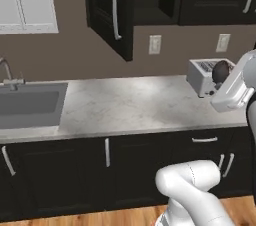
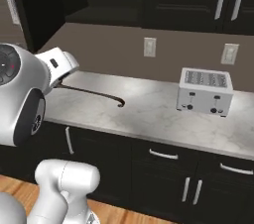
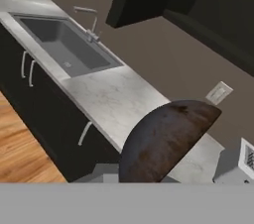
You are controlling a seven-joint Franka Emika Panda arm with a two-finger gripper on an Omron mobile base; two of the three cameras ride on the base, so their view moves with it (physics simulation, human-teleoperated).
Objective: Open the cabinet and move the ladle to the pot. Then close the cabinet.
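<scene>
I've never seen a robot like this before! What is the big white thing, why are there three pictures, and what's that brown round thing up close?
The white thing is a robot arm in a pretend computer kitchen. Two cameras ride on its base, behind it to the left and right, looking at the same counter from two sides. The third camera sits on its hand.

A toaster stands on the counter, with a sink at the far end. Above, the black cabinet door hangs open.

The brown round thing is the bowl of a ladle, very close to the hand camera. In the right base picture its thin dark handle sticks out from the arm's gripper, which is shut on it.
</scene>
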